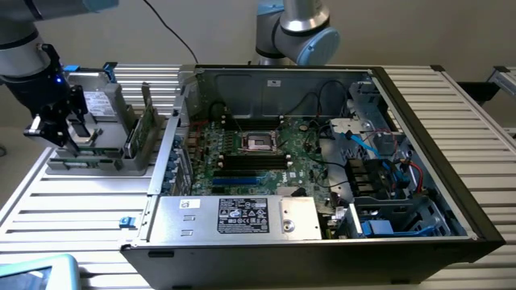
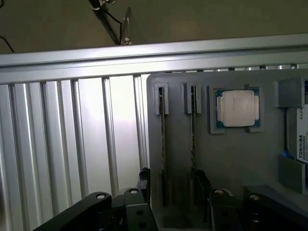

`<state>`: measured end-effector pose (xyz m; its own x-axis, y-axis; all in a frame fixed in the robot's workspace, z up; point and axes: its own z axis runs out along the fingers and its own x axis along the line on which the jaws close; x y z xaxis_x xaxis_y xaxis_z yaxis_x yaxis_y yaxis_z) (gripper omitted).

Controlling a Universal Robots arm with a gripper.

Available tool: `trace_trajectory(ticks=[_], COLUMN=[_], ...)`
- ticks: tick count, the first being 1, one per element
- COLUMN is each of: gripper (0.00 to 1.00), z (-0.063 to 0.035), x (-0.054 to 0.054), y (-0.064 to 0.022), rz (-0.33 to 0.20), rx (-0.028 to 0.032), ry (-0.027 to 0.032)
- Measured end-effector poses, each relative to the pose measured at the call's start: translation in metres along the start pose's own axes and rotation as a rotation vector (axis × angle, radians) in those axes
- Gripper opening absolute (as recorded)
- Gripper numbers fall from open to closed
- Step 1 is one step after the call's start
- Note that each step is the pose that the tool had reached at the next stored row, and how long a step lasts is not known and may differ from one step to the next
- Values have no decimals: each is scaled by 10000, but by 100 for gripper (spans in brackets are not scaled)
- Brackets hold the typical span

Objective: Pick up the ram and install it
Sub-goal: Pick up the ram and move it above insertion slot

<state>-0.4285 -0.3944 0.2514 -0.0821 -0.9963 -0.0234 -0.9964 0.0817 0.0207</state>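
Over the grey plastic slotted tray (image 2: 231,159), the black metal gripper (image 2: 172,192) hangs, jaws spread and empty, near the long thin green ram (image 2: 162,144).

Drive (image 2: 302,139) partly out of frame; near ends of ram sticks (image 2: 162,144) behind end effector (image 2: 172,177).

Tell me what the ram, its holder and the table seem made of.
The ram: thin green board, matte, likely fibreglass circuit board. The holder: even matte grey, probably plastic. The table: ribbed pale slats with a metallic sheen, likely aluminium.
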Motion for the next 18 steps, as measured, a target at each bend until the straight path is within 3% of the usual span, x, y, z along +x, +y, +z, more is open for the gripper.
trace_trajectory(ticks=[10,18], gripper=[49,49], z=[180,193], x=[10,14], y=[-9,-7], rz=[-1,-39], rx=[-4,-42], ry=[1,0])
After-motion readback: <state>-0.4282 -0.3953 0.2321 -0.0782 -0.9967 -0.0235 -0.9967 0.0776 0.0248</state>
